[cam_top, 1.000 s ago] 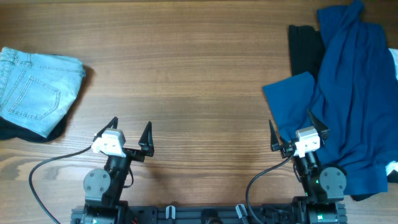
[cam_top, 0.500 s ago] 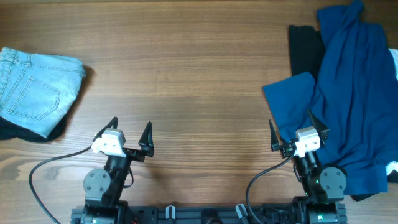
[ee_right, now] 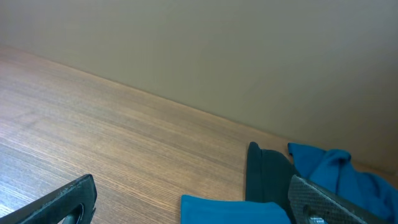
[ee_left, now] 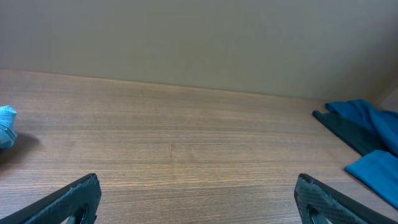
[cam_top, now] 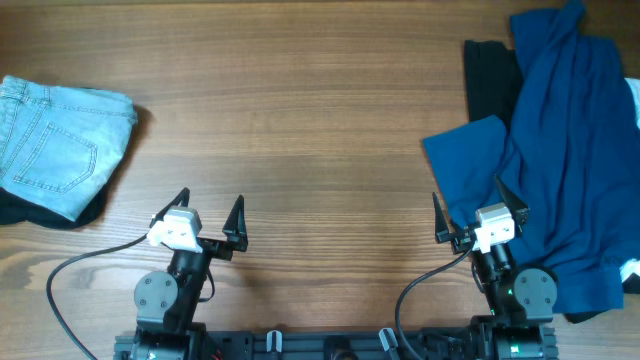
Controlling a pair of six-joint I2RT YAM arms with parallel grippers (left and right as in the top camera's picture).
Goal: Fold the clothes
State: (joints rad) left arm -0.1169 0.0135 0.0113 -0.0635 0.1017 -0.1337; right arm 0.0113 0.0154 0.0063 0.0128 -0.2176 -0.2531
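Left gripper [cam_top: 210, 197] is held well up at the near edge of the wooden table [cam_top: 300, 120], jaws spread wide and gripping nothing. In the left wrist view only bare wood is showing between its fingers [ee_left: 68, 202].

Right gripper [cam_top: 467, 190] is likewise standing wide open and empty. Seen from overhead, its fingertips are lying over the near-left edge of the blue T-shirt [cam_top: 570, 150], though whether they are touching the cloth cannot be told.

The T-shirt is lying rumpled and unfolded at the table's right side, running from the far right corner down to the near edge. A black garment [cam_top: 490, 75] is lying beside it on the left, partly covered by it (the right wrist view is showing it as a dark strip [ee_right: 264, 171] next to the blue).

A bit of white cloth [cam_top: 630, 272] is peeking out at the right edge.

A folded pale denim piece [cam_top: 55, 140] is lying at the far left, well apart from both grippers, with a dark cloth [cam_top: 30, 212] showing beneath it.
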